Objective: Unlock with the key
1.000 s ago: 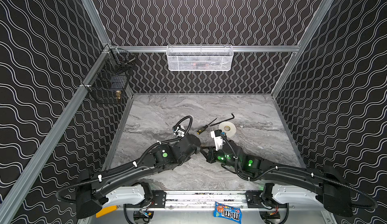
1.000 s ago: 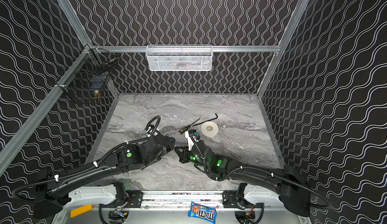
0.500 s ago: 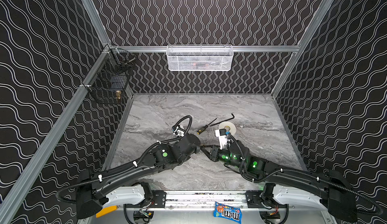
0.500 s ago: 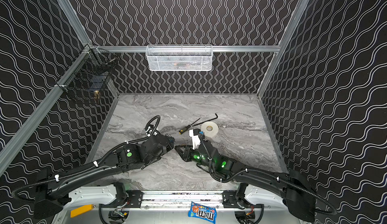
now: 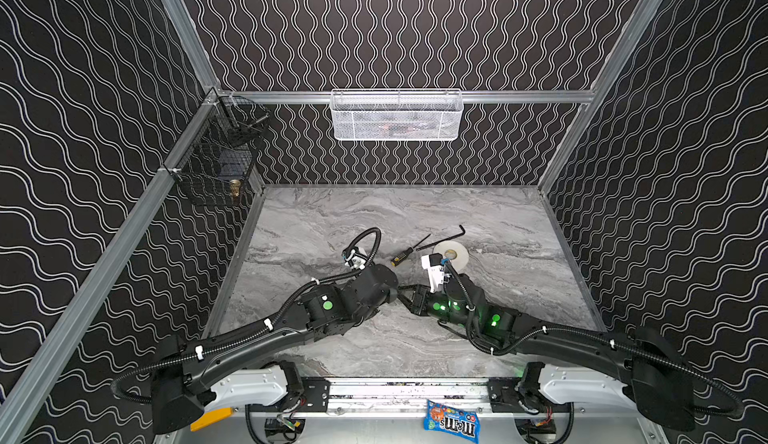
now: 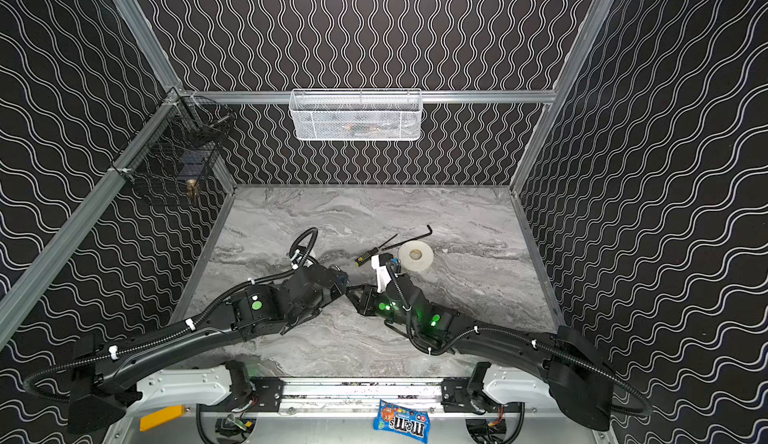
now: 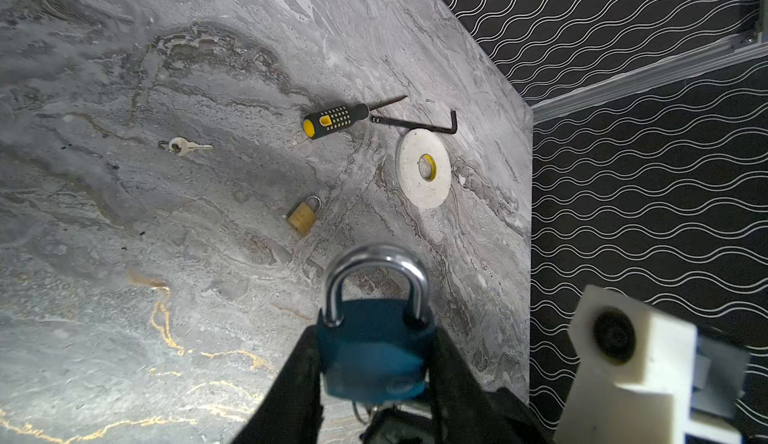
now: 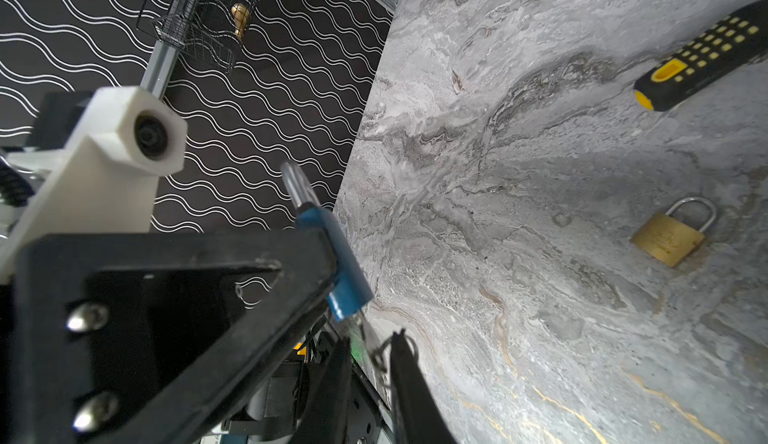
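Left gripper [image 7: 374, 336] is clamped on the body of the blue lock [image 7: 375, 350], one finger on each flank. The shackle points away from the wrist and the keyhole end is turned toward the right gripper [image 8: 373, 344]. This hold is judged to present the keyway and to brace the lock against turning force. The key [image 8: 365, 330] stands at the lock's base, blade toward the keyway, with its head and wire ring between the right fingers. Those fingers are narrowly apart; whether they press on the key cannot be told, nor how deep the blade sits. Only the right wrist view shows this junction, edge-on. The left wrist view hides it behind the lock but shows both shackle legs seated, so the lock is judged not yet open. That view also shows a second key [image 7: 185, 146] on the table [image 7: 124, 255], well beyond the left gripper, and a brass lock [image 7: 303, 215] nearer. In both top views the grippers meet tip to tip, and the key is too small to find.
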`<state>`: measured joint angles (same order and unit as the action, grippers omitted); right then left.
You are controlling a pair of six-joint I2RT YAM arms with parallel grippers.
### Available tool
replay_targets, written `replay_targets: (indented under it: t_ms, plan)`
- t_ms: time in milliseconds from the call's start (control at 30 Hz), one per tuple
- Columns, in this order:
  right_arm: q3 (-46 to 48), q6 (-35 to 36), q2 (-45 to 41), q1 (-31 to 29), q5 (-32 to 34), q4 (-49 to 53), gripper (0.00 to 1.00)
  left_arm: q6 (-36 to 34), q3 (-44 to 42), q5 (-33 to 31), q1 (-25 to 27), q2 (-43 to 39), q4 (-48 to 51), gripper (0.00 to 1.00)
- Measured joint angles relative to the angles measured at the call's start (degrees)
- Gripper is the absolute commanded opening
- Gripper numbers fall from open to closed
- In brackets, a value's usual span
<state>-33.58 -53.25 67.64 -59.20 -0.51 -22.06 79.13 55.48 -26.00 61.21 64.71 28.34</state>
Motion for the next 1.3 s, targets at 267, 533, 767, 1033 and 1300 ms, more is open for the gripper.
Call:
replay_targets:
  t_ms: [267,533,767,1033,1300]
  plan:
    - [0.96,1.95,0.00,0.37,-1.01,-2.34,0.04,-1.09,0.00,0.96,-0.39,-0.11,-0.22,0.00]
    - [0.13,6.10,0.52,0.44,-1.42,-2.21,0.00,-2.86,0.81,2.05,-0.52,1.29,-0.33,0.00]
    - [-2.36,7.52,1.60,0.39,-0.87,1.99,0.00,-2.89,-1.11,1.90,-0.44,0.35,-2.03,0.00]
    - [-2.49,6.03,0.90,0.52,-1.55,2.47,0.00,-2.27,-2.86,1.84,-0.44,-1.07,-4.68,0.00]
    - [-0.90,-0.52,0.02,4.35,-8.96,-0.63,0.00,-2.69,-5.99,2.01,-0.44,-2.40,-11.50,0.00]
